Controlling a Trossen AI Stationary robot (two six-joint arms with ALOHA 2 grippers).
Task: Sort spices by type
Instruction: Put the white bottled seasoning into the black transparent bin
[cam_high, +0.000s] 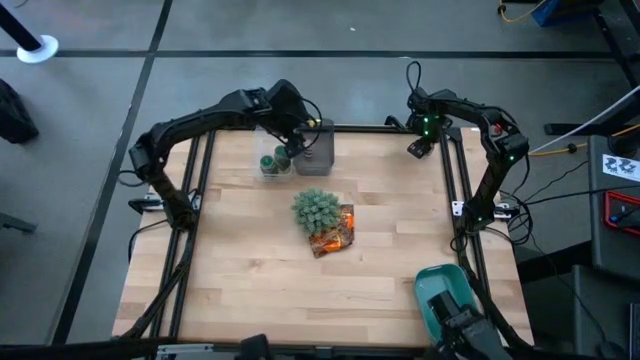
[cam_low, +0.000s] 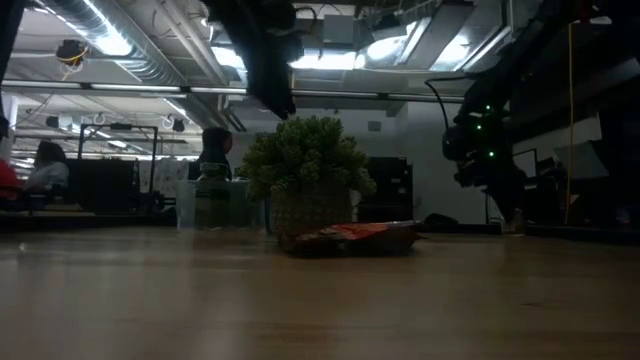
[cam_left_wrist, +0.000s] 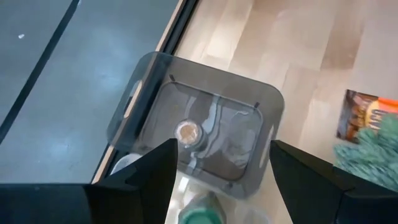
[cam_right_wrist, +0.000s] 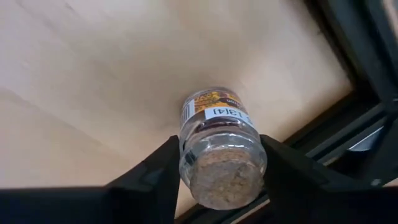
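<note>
Pale wooden surface (cam_high: 240, 270) carries a smoky grey plastic bin (cam_left_wrist: 205, 140) holding one grey-brown spice jar (cam_left_wrist: 186, 132). Above it the left gripper (cam_left_wrist: 217, 165) hangs, fingers spread. At the far right corner, the right gripper (cam_right_wrist: 214, 171) pinches a cork-topped grey-brown spice jar (cam_right_wrist: 219, 149).

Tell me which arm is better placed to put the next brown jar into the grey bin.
Right, probably. Its end effector is shut on a brown jar, at the table's far right corner. The left end effector hangs open and empty over the grey bin, which has one brown jar inside.
</note>
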